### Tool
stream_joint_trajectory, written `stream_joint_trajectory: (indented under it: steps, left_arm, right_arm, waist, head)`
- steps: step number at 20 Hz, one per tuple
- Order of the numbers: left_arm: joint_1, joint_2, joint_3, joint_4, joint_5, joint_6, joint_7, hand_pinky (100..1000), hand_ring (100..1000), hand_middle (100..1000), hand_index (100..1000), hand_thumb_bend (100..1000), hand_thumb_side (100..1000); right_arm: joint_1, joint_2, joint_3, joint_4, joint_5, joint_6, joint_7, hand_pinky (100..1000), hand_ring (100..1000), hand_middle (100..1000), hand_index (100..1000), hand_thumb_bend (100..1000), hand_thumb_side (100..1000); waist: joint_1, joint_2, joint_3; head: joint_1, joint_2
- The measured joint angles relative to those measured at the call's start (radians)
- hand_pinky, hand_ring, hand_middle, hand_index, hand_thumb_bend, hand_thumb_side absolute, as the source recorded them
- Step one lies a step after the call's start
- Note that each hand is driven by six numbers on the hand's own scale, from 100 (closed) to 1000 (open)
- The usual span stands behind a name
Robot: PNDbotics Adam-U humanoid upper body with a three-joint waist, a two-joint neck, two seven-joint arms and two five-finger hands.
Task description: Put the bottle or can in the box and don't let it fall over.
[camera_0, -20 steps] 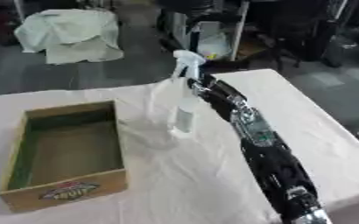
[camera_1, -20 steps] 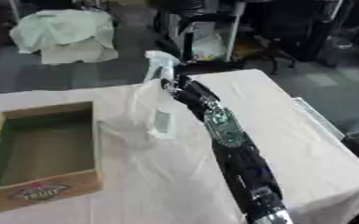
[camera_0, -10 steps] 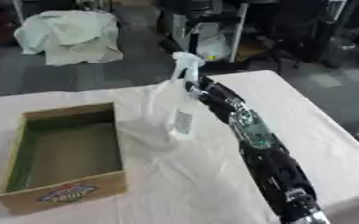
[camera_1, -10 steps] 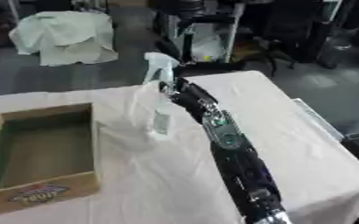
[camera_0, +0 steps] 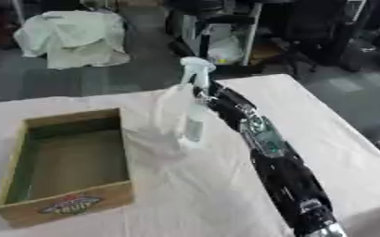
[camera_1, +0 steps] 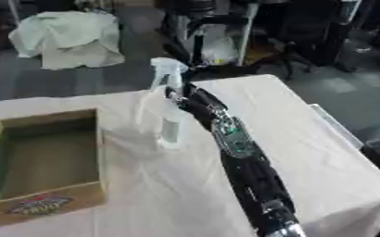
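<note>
A clear spray bottle (camera_0: pixel 186 113) with a white trigger head stands upright over the white cloth, just right of the wooden box (camera_0: pixel 65 200). My right hand (camera_0: pixel 212 98) reaches in along the long black arm from the lower right, its fingers open beside the bottle's neck. The box is open-topped with a green inside and holds nothing. Whether the bottle's base touches the cloth is not visible. My left hand shows in neither view.
The table (camera_0: pixel 339 139) is covered by a white cloth, with its right edge close to my arm. Beyond the far edge are a draped white sheet (camera_0: pixel 72 37), chairs and dark equipment on the floor.
The bottle and my right hand have hardly moved. The bottle stays upright.
</note>
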Motion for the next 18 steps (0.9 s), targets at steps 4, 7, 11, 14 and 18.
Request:
stream_joint_trajectory:
  steps: [4,7,11,14,18]
  left_arm:
    - [0.0,0.0,0.0,0.0,0.0,0.0,-0.001,1000,1000,1000,828,132,790]
    - [0.0,0.0,0.0,0.0,-0.001,-0.001,-0.004,1000,1000,1000,828,131,790]
    - [0.0,0.0,0.0,0.0,-0.002,-0.001,-0.007,1000,1000,1000,828,129,790]
    - [0.0,0.0,0.0,0.0,-0.002,-0.001,-0.008,1000,1000,1000,828,129,790]
    - [0.0,0.0,0.0,0.0,-0.004,0.0,-0.011,1000,1000,1000,828,128,790]
  right_arm:
    - [-0.003,0.008,0.0,0.0,0.0,0.002,0.002,977,1000,1000,994,100,470]
    - [-0.003,0.009,0.001,0.0,0.0,0.003,0.002,972,1000,1000,986,100,470]
    - [-0.004,0.01,0.001,0.0,0.0,0.01,-0.002,968,1000,1000,978,100,470]
    - [-0.008,0.01,0.0,0.0,0.0,0.012,-0.005,949,1000,1000,963,100,470]
    - [-0.011,0.012,0.0,0.0,-0.001,0.018,-0.012,921,995,1000,938,100,470]
  waist:
    - [0.0,0.0,0.002]
    - [0.001,0.001,0.002]
    - [0.002,0.002,0.002]
    - [0.002,0.002,0.002]
    - [0.002,0.003,0.002]
  head:
    - [-0.001,0.0]
    - [-0.003,-0.001]
    - [-0.01,-0.005]
    - [-0.01,-0.008]
    - [-0.013,-0.008]
